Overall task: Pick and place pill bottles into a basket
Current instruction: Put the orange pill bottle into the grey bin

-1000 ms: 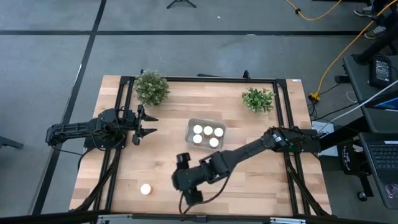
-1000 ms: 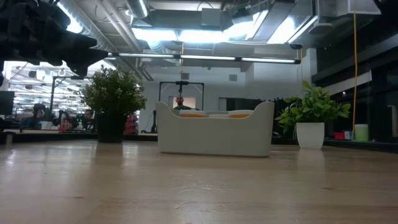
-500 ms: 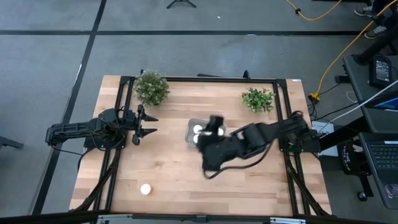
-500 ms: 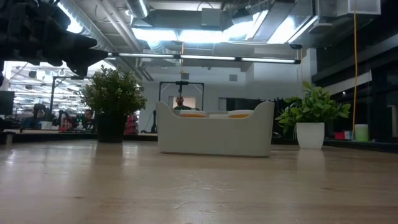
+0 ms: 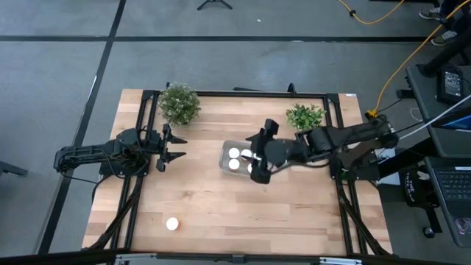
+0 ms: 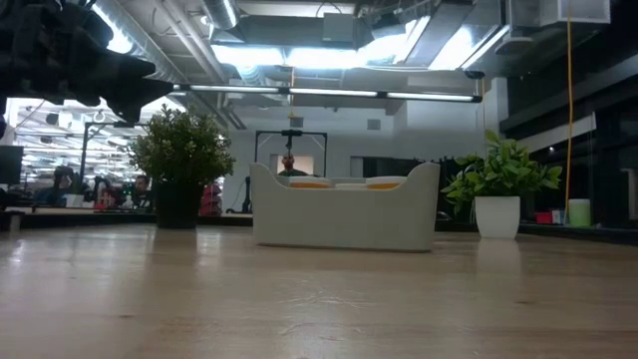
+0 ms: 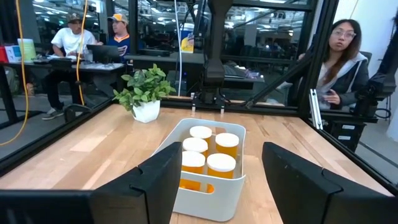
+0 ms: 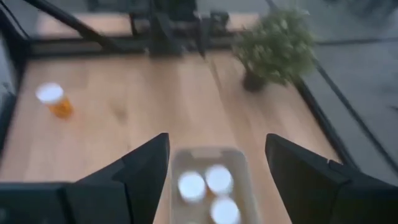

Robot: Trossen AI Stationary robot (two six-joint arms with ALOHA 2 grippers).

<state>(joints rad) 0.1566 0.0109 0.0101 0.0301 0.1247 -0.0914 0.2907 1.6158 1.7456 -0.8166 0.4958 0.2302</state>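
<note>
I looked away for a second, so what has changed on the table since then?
The right hand swung from the table's near edge, back across to above the basket. Nothing shows between its fingers, and no bottle was visibly taken or let go. The left hand, the lone bottle on the table, the basket and both plants stayed put.

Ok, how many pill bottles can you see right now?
6. Five pill bottles stand in rows of three and two in the basket. One lone bottle stands on the table, left arm's side. Another could be hidden under the right gripper above the basket.
</note>
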